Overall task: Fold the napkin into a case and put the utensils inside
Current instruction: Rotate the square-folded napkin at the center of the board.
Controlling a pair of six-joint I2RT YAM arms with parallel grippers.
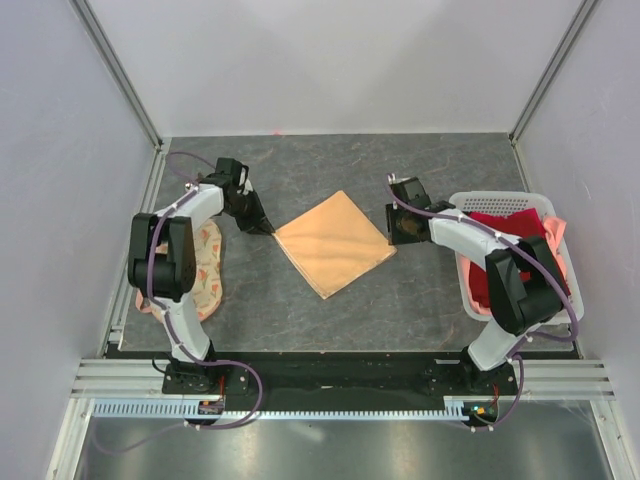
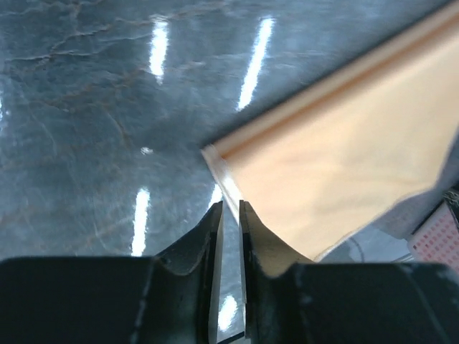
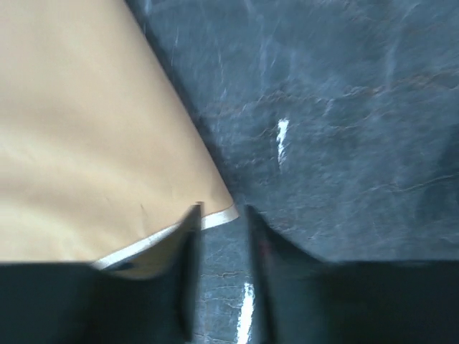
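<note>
Napkin point(image 1: 333, 243) lies flat mid-surface point(image 1: 420, 300) as a diamond, its left-right diagonal running hand to hand. Left hand point(image 2: 229, 209) sits right at the left corner, jaws narrow, surface visible in the gap. Right hand point(image 3: 222, 212) is at the right corner, jaws slightly apart, holding nothing. Each corner is nearest its own arm, so the next fold likely starts there. No utensils in view.

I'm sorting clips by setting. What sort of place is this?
Probably a lab test cell, not a home: plain white panels on aluminium framing enclose a dark stone-look table, with the left arm and right arm bolted at its near edge.
</note>
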